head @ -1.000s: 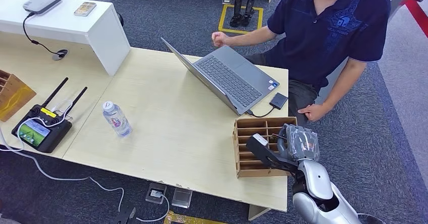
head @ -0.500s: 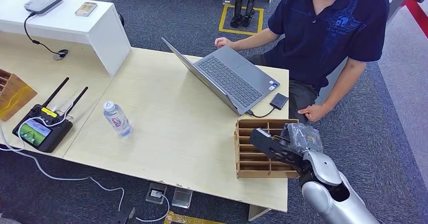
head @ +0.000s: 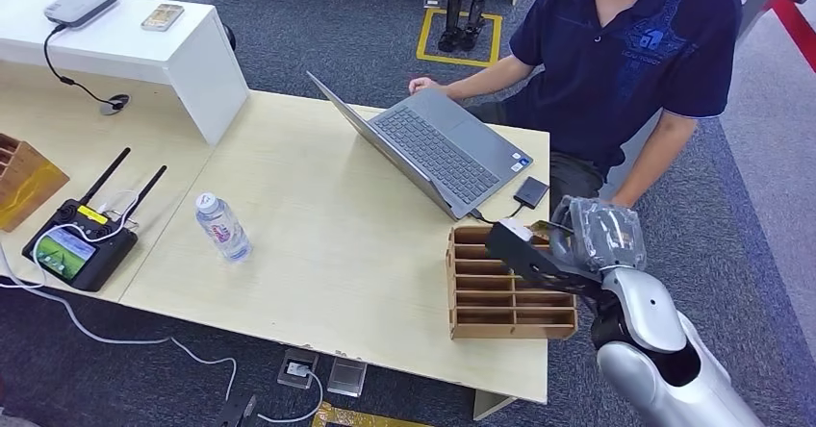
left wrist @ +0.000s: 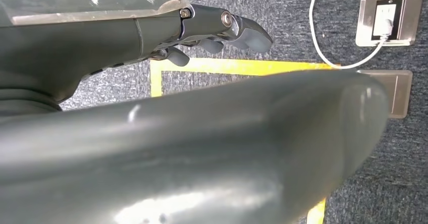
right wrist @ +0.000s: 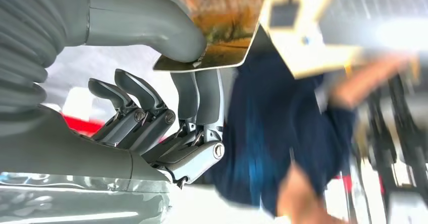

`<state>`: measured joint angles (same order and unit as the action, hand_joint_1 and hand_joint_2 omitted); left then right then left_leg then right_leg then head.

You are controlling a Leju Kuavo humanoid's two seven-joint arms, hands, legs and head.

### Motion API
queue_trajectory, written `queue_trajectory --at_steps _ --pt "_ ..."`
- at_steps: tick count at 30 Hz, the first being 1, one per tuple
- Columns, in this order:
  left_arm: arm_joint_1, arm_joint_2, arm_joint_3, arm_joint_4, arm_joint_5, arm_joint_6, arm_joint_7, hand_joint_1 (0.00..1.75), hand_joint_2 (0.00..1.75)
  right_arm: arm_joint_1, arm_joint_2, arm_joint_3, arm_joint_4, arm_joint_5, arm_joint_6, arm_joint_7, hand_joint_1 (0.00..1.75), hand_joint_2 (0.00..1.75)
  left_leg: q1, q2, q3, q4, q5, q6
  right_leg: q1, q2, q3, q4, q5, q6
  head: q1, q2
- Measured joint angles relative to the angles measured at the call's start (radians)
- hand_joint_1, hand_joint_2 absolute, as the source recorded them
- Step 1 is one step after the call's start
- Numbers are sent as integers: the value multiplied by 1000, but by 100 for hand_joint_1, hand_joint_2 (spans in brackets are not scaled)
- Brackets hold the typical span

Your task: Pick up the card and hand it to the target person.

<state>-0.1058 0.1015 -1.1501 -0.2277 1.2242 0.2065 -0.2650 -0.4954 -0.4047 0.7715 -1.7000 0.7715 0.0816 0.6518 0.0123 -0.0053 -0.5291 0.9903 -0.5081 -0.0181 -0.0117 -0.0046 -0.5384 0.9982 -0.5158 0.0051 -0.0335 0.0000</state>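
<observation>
- Card (right wrist: 217,42): a thin, flat, stiff rectangle with a gold-brown printed face, pinched between the thick grey thumb and the dark fingers (right wrist: 202,100) of the right hand (head: 577,244); it is clear of the wooden organizer (head: 505,288), above that organizer's far edge.
- Step in hand, as I judge it: the pick-up is done and the carry toward the person (head: 625,62) is under way.
- Next move calls for reaching on past the table (head: 337,235) edge toward the seated person, holding the pinch firm and presenting the card's free end; a thin, smooth card could slip if the pinch loosens.
- Person's one hand (head: 423,84) rests by the laptop (head: 438,148); no hand is raised to receive yet.
- Left hand (left wrist: 212,27) hangs over grey carpet, fingers loosely apart, holding nothing.
- Organizer is slatted light wood with open compartments; the table is pale wood-grain laminate; the right hand's back wears a clear, glossy ribbed cover.
</observation>
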Motion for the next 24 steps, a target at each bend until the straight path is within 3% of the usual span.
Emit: queue_trajectory --at_steps 10,24 --pt "0 -4 0 0 -2 -9 -12 0 0 -10 26 -16 -11 75 -256 -162 175 175 0 0 -1 0 0 0 0 0 0 0 0 0 0 0" --pt "-2 -10 -12 0 -12 -9 -17 0 0 -20 93 -6 216 296 -592 -210 175 175 0 -1 -2 0 0 0 0 -1 -1 0 0 0 0 0"
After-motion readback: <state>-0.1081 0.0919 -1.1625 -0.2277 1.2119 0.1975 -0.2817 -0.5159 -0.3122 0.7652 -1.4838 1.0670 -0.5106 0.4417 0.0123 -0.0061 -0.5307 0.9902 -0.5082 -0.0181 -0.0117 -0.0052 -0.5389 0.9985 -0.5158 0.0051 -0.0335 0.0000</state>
